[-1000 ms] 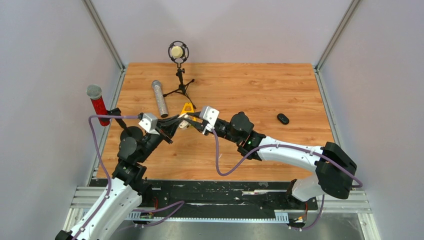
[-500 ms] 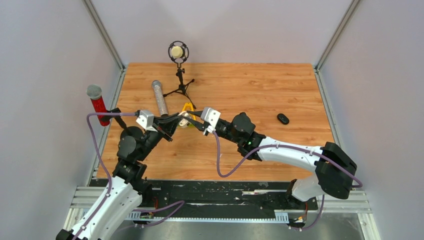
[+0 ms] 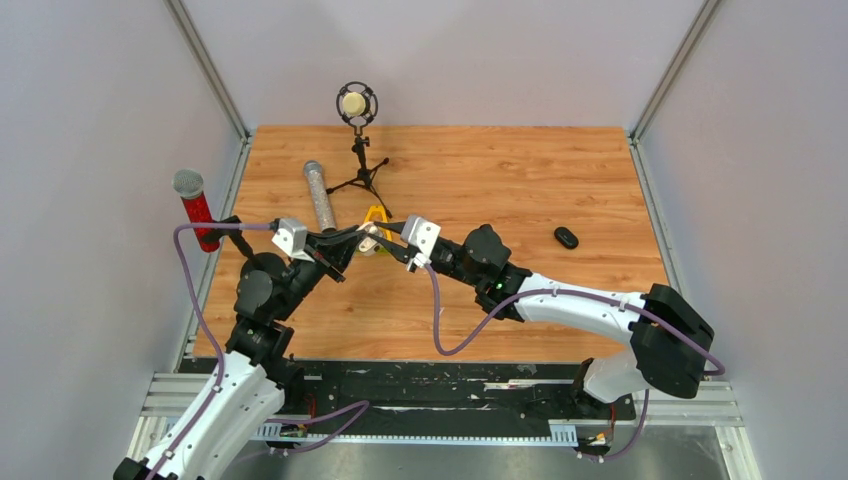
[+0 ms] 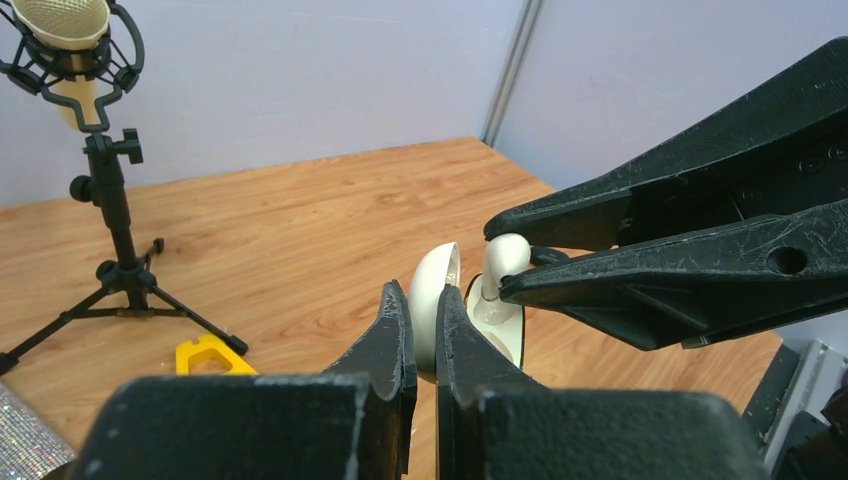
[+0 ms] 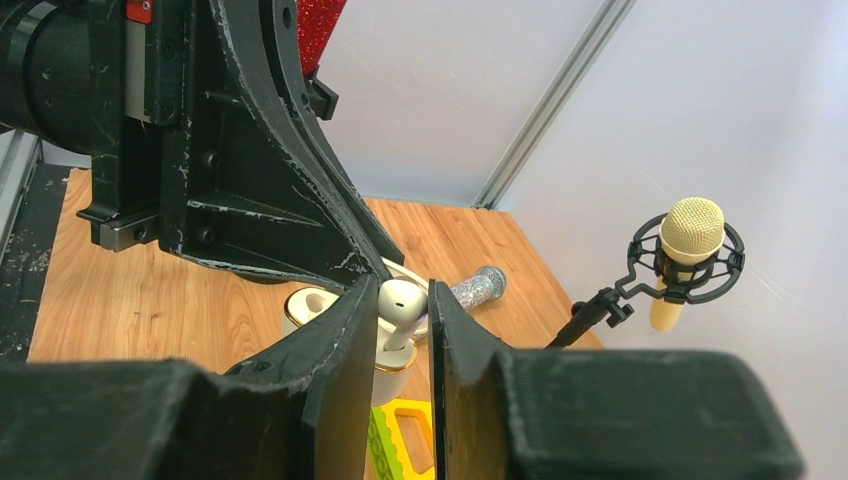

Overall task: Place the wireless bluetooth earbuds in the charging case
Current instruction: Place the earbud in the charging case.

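The white charging case (image 4: 497,325) hangs above the table with its lid (image 4: 432,290) swung open. My left gripper (image 4: 420,300) is shut on that lid. My right gripper (image 5: 403,285) is shut on the head of a white earbud (image 5: 402,300). The earbud's stem points down into a gold-rimmed slot of the case (image 5: 390,379). The slot beside it (image 5: 303,303) shows empty. From the top, both grippers meet tip to tip at the case (image 3: 369,243), the left gripper (image 3: 356,240) from the left and the right gripper (image 3: 386,244) from the right.
A yellow toy piece (image 3: 376,215) lies on the table just beyond the case. A silver glitter microphone (image 3: 320,195) lies at the back left, with a studio microphone on a tripod (image 3: 356,105) behind it. A red microphone (image 3: 197,210) stands at the left edge. A small black oval object (image 3: 566,237) lies at the right.
The left gripper and the case have barely moved. The right gripper still holds the earbud. Both grips are unchanged.
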